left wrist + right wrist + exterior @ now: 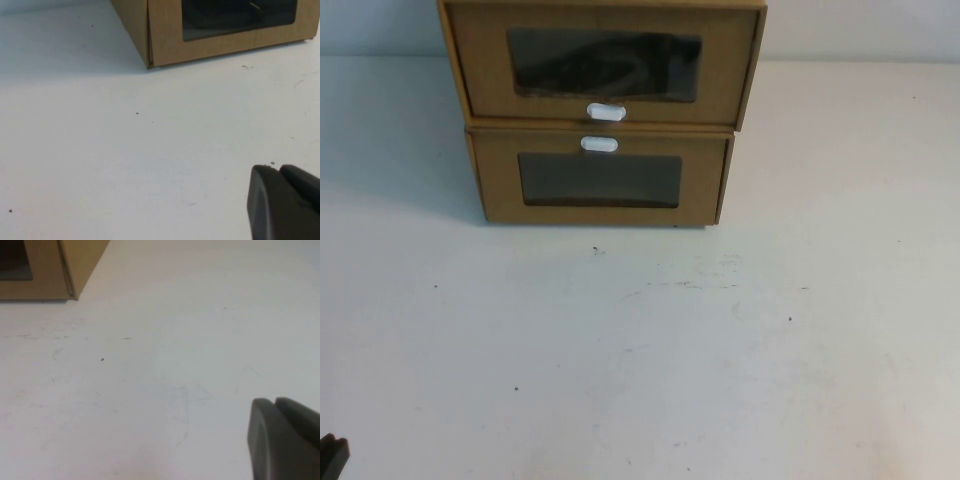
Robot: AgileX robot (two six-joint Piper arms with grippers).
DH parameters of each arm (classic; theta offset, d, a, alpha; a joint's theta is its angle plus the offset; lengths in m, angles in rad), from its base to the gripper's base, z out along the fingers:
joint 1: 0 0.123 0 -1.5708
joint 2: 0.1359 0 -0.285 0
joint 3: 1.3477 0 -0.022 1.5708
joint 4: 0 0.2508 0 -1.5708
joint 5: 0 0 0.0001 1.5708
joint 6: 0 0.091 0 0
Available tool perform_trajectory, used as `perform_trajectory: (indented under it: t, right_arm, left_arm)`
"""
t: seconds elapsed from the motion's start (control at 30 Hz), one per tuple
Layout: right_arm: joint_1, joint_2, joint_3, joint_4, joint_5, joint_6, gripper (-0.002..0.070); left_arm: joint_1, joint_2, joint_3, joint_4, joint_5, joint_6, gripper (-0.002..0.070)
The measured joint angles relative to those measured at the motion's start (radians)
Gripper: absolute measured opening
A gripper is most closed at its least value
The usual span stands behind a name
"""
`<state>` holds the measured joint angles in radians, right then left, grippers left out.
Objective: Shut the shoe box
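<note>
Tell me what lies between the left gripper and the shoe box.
High view: only bare white table between left gripper and shoe box. Right gripper hangs over the table.

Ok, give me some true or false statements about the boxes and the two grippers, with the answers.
1. Two cardboard boxes are stacked. True: the shoe box sits on the lower box.
2. The shoe box's tab is above its window. False: it is below the window.
3. The left gripper touches the shoe box. False: it is over the bare table, short of the boxes.
4. Both windows face the robot. True.
5. The right gripper holds something. False: it is shut on nothing, over the table to the right of the boxes.
</note>
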<state>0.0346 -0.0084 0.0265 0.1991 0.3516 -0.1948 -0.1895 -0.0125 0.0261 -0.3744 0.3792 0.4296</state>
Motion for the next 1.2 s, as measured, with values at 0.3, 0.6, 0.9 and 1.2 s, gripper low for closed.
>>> perform_trajectory:
  t: [0.3, 0.6, 0.9, 1.2]
  right_arm:
    - [0.0, 0.0, 0.0, 0.002, 0.0, 0.0, -0.0011]
    - [0.0, 0.0, 0.0, 0.004, 0.0, -0.002, -0.0011]
    - [0.0, 0.0, 0.0, 0.004, 0.0, -0.002, -0.0011]
    - [0.0, 0.0, 0.0, 0.004, 0.0, -0.002, -0.0011]
  left_arm:
    - [0.0, 0.0, 0.0, 0.002, 0.0, 0.0, -0.0002]
    - [0.006, 0.0, 0.0, 0.133, -0.087, -0.01, -0.0002]
    - [0.089, 0.0, 0.0, 0.315, -0.034, -0.27, -0.0002]
    - [0.091, 0.0, 0.0, 0.319, -0.004, -0.272, -0.0002]
